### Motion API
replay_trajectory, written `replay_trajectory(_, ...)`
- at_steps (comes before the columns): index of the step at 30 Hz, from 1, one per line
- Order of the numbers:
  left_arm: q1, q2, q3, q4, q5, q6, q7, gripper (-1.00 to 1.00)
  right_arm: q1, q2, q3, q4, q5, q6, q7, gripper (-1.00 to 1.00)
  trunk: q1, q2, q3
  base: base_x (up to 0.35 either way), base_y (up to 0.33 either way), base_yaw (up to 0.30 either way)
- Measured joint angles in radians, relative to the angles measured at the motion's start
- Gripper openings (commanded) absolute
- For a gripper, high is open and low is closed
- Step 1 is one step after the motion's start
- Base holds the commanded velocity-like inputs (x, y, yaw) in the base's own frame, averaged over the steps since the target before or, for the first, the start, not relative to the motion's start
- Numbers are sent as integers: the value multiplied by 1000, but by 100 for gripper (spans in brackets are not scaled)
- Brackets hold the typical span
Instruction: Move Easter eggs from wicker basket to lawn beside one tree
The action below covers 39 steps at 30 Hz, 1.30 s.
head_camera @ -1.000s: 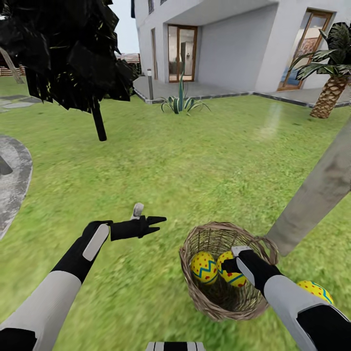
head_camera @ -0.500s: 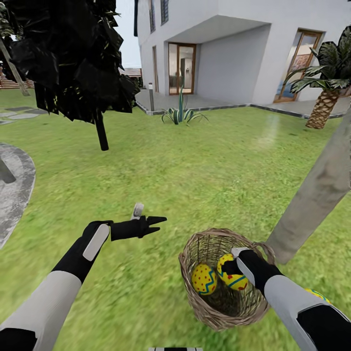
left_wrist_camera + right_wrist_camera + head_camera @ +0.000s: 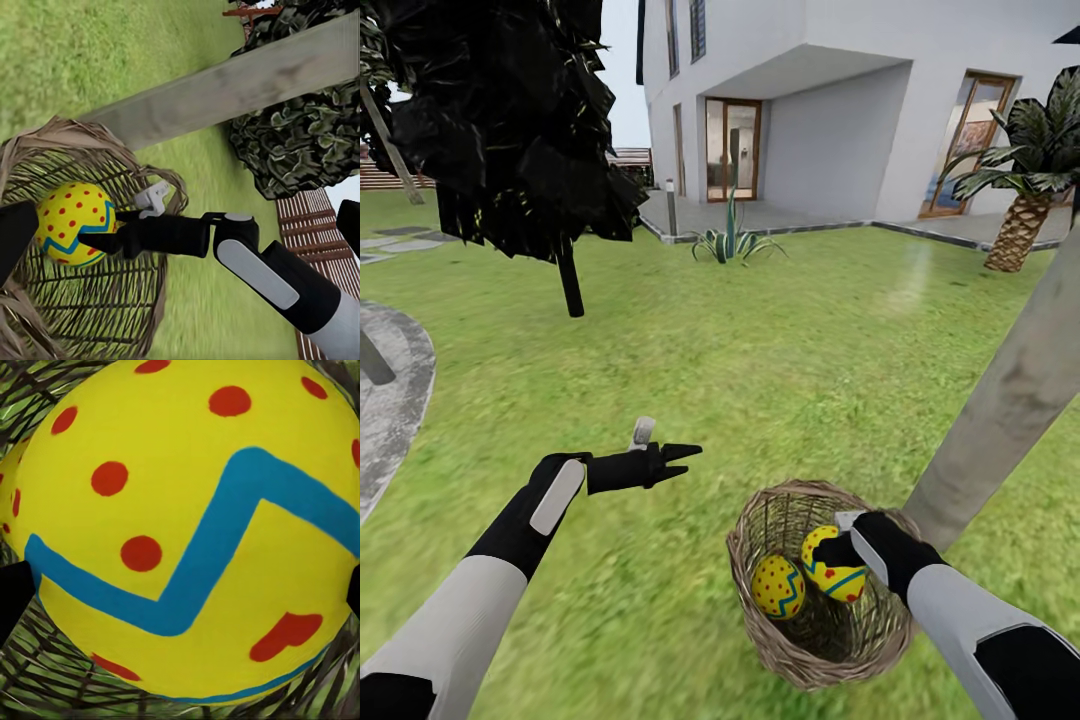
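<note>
The wicker basket [image 3: 760, 610] stands on the lawn [image 3: 760, 360] at the foot of the tree [image 3: 1010, 400], a pale leaning trunk. Two Easter eggs show inside it. One egg [image 3: 778, 586] lies low at the left. My right gripper [image 3: 828, 550] is shut on the other egg [image 3: 840, 580], holding it just below the rim. The left wrist view has this held egg [image 3: 71, 217], the right gripper [image 3: 94, 241] and the basket rim [image 3: 90, 127]. In the right wrist view the egg [image 3: 187, 532] sits between dark fingertips [image 3: 11, 600]. My left gripper [image 3: 682, 461] hovers open over grass, left of the basket.
A black-leaved tree [image 3: 568, 280] stands at the back left, and a grey paved patio [image 3: 395, 400] lies at the left edge. Beyond the grass are the white house [image 3: 840, 120], a spiky plant [image 3: 732, 238] and a palm [image 3: 1015, 232]. Open grass stretches ahead.
The whole view has shifted, so the camera moved. The held egg now sits higher against the basket and the other egg. An egg on the grass at lower right has left the picture.
</note>
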Motion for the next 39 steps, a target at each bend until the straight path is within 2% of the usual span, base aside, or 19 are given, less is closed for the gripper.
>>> replay_trajectory(6,0,0,0,0,0,0,0,100,0,-3,0,1,1,-1,26,-100,-23,42,19,0,0,0)
replay_trajectory(10,0,1,0,0,0,0,0,100,0,-22,0,-1,3,-1,79,-100,-38,70,31,0,0,0)
replay_trajectory(17,0,1,0,0,-1,0,1,100,0,-25,0,-1,2,-1,89,-100,-65,119,53,-10,0,0)
replay_trajectory(24,0,0,0,0,-1,0,2,100,0,-25,0,-1,3,-1,89,-100,-91,168,75,-295,0,0)
replay_trajectory(28,0,0,0,0,-1,0,2,100,0,-25,0,-1,3,-1,89,-100,-107,196,88,-49,0,0)
replay_trajectory(30,0,0,0,0,-1,0,2,100,0,-37,0,-3,4,-1,99,-100,-115,210,94,-3,0,0)
replay_trajectory(36,0,0,0,0,-1,0,2,100,0,-125,-2,-11,7,-2,337,-100,-138,252,113,0,0,0)
replay_trajectory(39,0,0,0,0,-2,0,2,100,0,-157,-2,-11,6,-4,472,-100,-150,273,122,0,0,0)
